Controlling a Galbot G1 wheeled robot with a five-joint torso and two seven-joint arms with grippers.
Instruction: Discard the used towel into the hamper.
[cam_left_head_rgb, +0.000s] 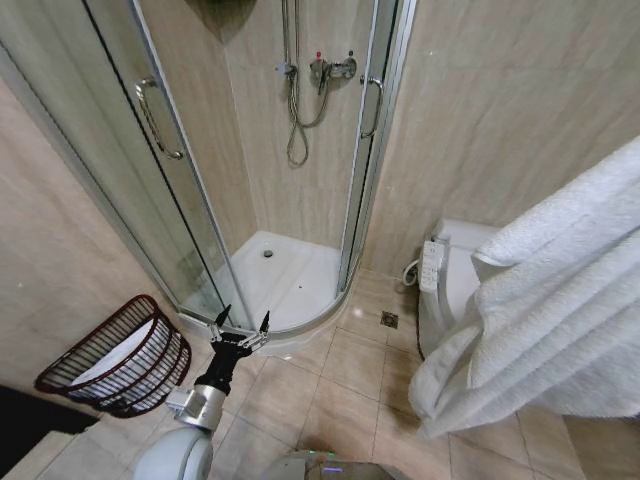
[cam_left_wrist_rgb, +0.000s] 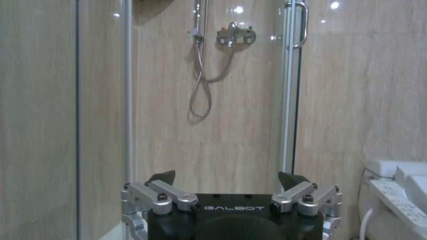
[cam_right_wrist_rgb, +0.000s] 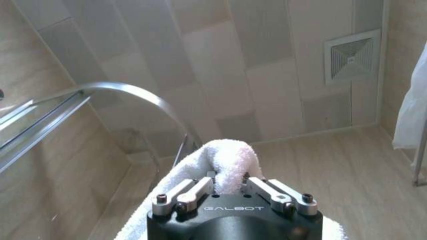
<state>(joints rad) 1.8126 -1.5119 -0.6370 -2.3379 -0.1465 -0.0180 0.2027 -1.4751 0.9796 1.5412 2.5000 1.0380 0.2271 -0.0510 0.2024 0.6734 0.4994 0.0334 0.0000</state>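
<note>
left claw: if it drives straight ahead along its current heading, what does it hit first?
Probably the shower enclosure: the open left claw points at its curved base and open entrance. Left wrist view looks inside toward the hose wall. The hamper sits off-line.

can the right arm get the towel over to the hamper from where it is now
Probably yes, though it is a long reach. The right gripper is shut on the towel on the robot's right; the hamper is at the far left, with open floor between.

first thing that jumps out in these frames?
The big white towel hanging at the right, pinched in the right gripper. Then the wicker hamper on the floor at the left, and the open left gripper held near the shower's base.
</note>
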